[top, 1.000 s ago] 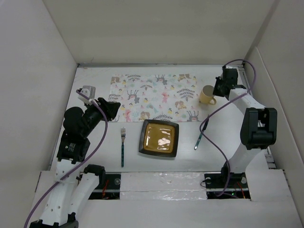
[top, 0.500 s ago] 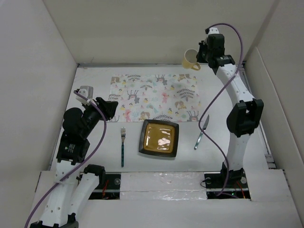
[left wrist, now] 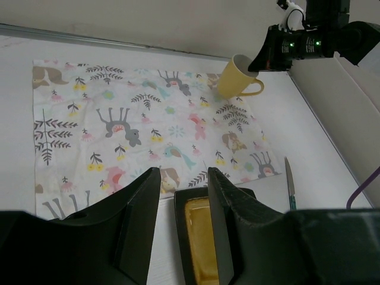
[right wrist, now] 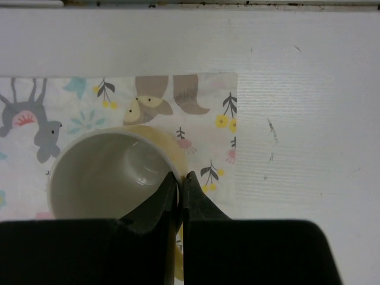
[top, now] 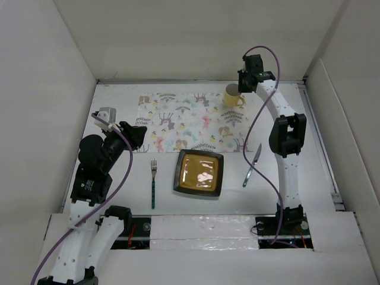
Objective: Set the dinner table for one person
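A yellow mug [top: 233, 96] is over the far right corner of the animal-print placemat [top: 193, 122], tilted in the left wrist view [left wrist: 237, 77]. My right gripper [top: 242, 83] is shut on the mug's rim [right wrist: 101, 172], one finger inside and one outside [right wrist: 180, 178]. I cannot tell if the mug rests on the mat. A dark square plate [top: 199, 173] lies on the white dinner table [top: 178, 205] just in front of the mat, with a fork [top: 153, 184] to its left and a knife [top: 252, 165] to its right. My left gripper [top: 139, 135] is open and empty [left wrist: 184, 173], above the mat's near left corner.
White wall panels enclose the table on the left, back and right. A purple cable hangs along the right arm near the knife. Bare tabletop [right wrist: 297, 119] lies right of the placemat.
My right arm lifted the mug from the table right of the placemat, swung it left and lowered it over the mat's far right corner. The left arm has not moved.
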`<act>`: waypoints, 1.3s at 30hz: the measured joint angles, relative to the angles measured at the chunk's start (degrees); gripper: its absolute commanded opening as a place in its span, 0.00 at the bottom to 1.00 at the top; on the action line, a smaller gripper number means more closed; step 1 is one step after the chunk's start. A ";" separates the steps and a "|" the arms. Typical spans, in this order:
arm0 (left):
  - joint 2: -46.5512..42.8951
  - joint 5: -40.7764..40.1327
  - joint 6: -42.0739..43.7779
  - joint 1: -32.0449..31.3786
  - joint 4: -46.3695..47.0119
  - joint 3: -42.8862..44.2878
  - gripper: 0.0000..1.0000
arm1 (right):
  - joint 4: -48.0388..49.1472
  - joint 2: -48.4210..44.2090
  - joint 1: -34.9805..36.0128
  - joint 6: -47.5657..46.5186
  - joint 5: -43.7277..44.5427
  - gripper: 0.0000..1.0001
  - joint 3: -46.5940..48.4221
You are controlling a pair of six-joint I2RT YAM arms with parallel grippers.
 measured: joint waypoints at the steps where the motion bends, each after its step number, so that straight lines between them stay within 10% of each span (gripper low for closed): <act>1: 0.02 -0.07 0.00 0.00 -0.02 0.00 0.35 | -0.13 0.35 -0.02 -0.02 0.00 0.00 0.35; 17: 0.13 -0.81 0.00 0.00 0.00 -0.35 0.35 | 0.66 3.41 -1.51 0.28 0.59 0.00 3.69; 28: 0.44 -0.76 0.00 0.15 0.02 -0.35 0.35 | 4.74 4.20 -2.21 1.84 -1.40 0.50 2.08; 39: 0.33 -0.52 0.00 0.15 0.04 -0.37 0.33 | 9.88 -11.74 -3.43 2.14 -5.16 0.50 -11.08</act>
